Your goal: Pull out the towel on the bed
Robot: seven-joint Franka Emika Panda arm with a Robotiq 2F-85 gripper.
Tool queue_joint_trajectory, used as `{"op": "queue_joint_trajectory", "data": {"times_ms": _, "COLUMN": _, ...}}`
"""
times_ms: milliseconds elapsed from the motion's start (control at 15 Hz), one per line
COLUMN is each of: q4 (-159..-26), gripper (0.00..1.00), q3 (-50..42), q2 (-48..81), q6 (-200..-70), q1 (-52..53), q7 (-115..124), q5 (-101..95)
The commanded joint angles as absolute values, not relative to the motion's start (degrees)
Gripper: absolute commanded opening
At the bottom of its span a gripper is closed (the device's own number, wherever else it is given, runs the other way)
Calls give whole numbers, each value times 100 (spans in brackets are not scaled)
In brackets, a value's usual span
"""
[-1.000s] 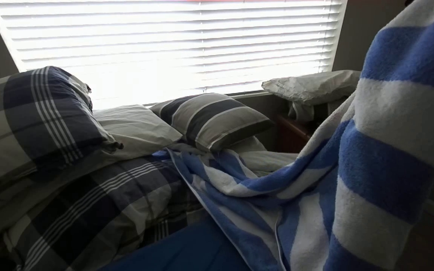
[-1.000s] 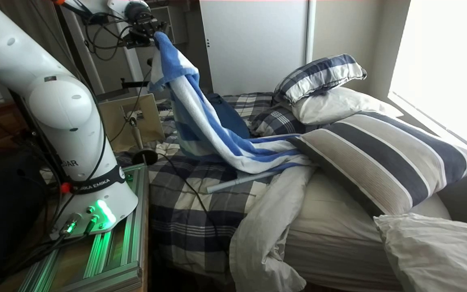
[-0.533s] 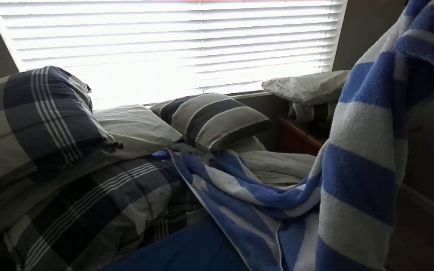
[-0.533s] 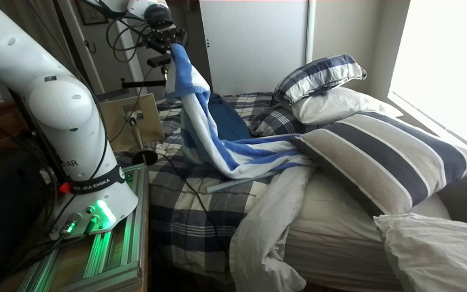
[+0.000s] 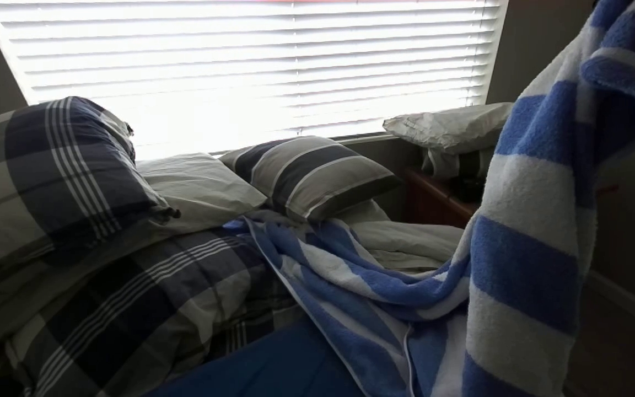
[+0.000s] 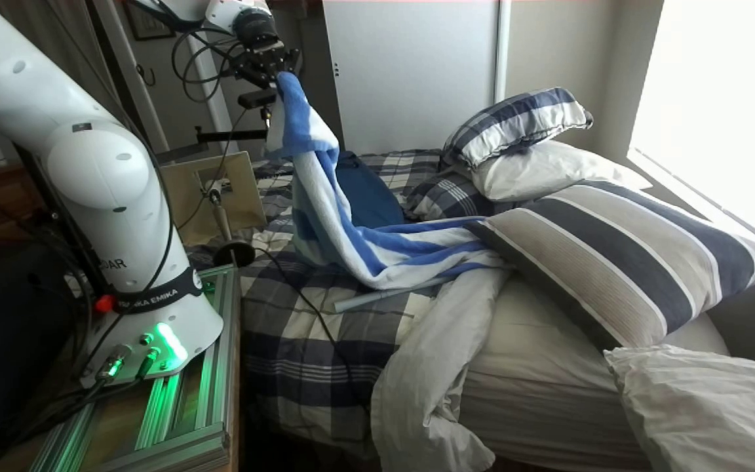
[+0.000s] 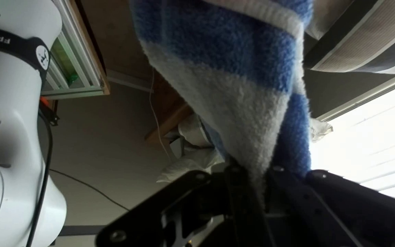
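"How do the jaws of the gripper (image 7: 257, 176) stand?"

"Drawn almost together, with a bunched fold of the blue-and-white towel (image 7: 242, 99) pinched between them, as the wrist view shows."

"And the rest of the towel?"

"In an exterior view it hangs beneath the jaws, a flap doubled over just below them, then bends and trails away from them over the bed (image 6: 292, 367) to a striped pillow (image 6: 620, 255). That pillow hides the far end; how much lies underneath cannot be told."

"What else is there, reckoned from the jaws?"

"Lower than they are, a plain blue sheet (image 6: 371, 190) lies behind the towel, and a pale rod (image 6: 377, 299) pokes out under the towel's bend. Well apart from the jaws, a plaid pillow (image 6: 515, 124) rests on a white pillow (image 6: 548, 170)."
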State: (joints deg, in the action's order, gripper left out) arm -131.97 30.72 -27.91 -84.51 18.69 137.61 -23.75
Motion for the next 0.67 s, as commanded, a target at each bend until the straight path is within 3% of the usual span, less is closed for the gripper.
{"op": "queue_joint_trajectory", "data": {"times_ms": 0, "q4": -13381, "gripper": 2, "q3": 2784, "q2": -2575, "q6": -9952, "q1": 1816, "q7": 13978, "q5": -2408}}
{"op": "queue_joint_trajectory", "data": {"times_ms": 600, "q4": -13932, "gripper": 2, "q3": 1932, "q2": -1040, "q6": -13855, "q1": 2067, "q7": 14321, "q5": -2243}}
